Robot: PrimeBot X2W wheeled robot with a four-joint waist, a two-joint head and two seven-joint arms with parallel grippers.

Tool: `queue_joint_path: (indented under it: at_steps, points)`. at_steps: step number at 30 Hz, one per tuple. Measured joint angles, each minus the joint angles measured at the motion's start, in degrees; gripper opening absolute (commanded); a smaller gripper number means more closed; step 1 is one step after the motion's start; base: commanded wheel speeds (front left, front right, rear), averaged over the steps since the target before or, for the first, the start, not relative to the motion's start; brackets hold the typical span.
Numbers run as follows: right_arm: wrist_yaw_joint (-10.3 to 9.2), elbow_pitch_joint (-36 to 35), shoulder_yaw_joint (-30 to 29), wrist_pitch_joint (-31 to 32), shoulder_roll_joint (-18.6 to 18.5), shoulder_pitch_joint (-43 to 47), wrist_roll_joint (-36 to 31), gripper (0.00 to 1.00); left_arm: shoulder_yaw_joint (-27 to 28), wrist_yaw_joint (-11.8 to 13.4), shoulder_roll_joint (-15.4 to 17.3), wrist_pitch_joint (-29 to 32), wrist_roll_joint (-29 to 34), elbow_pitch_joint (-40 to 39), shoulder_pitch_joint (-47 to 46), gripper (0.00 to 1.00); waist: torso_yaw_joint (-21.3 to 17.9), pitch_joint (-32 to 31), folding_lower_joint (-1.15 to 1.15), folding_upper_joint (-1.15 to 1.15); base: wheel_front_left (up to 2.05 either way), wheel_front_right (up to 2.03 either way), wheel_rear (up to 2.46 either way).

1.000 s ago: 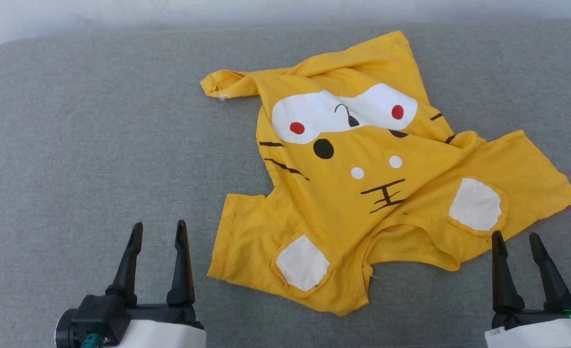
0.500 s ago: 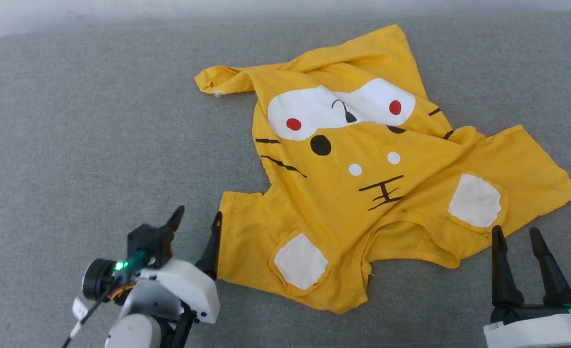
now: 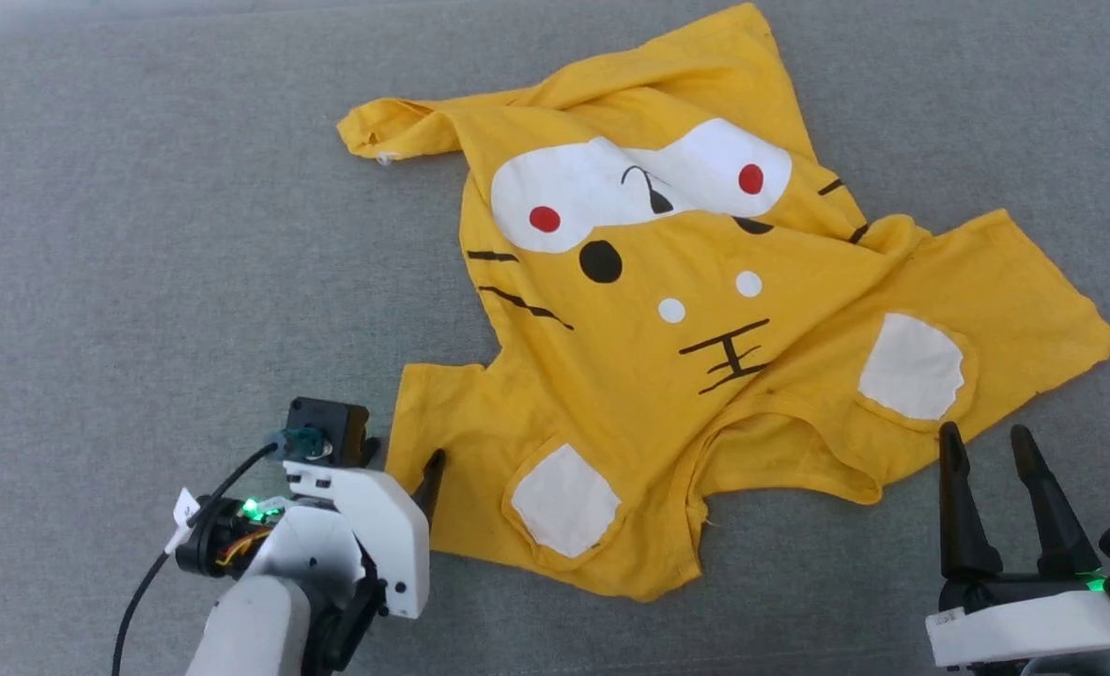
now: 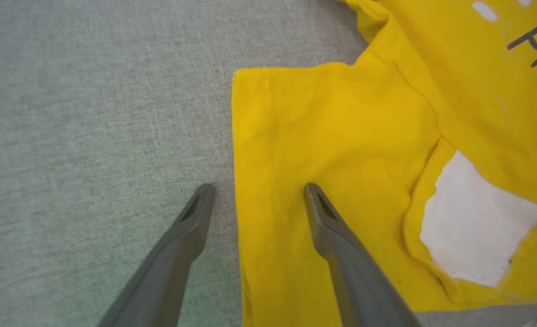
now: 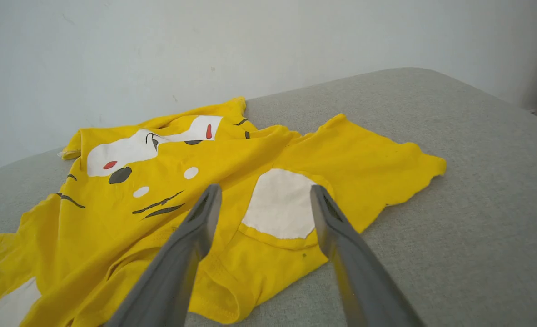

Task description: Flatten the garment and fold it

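Both spread | left hand (image 4: 258, 187) straddles garment (image 3: 611, 376) sleeve edge | right hand (image 3: 984, 430) just beside garment

a plain indoor room, with a grey upholstered cushion (image 5: 477, 159) against a white wall (image 5: 250, 41).

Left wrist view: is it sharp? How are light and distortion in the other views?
Left wrist view: the garment is fairly sharp, seam stitches readable; the fingers look softer. Head view: even, diffuse light, no glare, faint shadows under folds. Right wrist view: the grey surface bows at its far edge, possibly wide-angle distortion.
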Motion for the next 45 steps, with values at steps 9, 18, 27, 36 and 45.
queue_joint_path:
  at_steps: [9,18,27,36,45]
  points:
    - [0.00,0.9,0.2,-0.3,0.0,-0.9,0.4,1.00,-0.2,0.5,0.4,4.6,-1.7,0.9,-2.0,0.00,-1.3,0.9,-0.01,0.00,0.00,0.00,0.00]
    - [0.00,1.3,-0.5,-0.3,0.0,-1.0,0.7,1.00,0.0,-0.5,-0.4,4.3,-5.8,0.7,-1.7,0.00,-1.1,0.5,0.00,0.00,0.00,0.00,0.00]
    - [0.00,1.2,-0.6,-0.3,0.0,-1.1,0.6,1.00,5.7,3.7,-1.2,-4.7,-6.9,-5.2,2.8,0.00,-0.2,0.0,0.00,0.00,0.00,0.00,0.00]
    - [0.00,1.1,-1.0,-0.2,0.0,-1.1,-1.2,1.00,13.1,6.7,0.4,-7.0,-9.7,-11.2,10.4,0.00,1.4,-0.5,0.00,0.00,0.00,0.00,0.00]
    - [0.00,-2.5,-4.4,5.8,0.0,-3.9,-9.9,1.00,17.4,8.8,2.4,-9.5,-9.4,-11.6,12.4,0.00,2.6,-0.7,0.00,0.00,0.00,0.00,0.00]
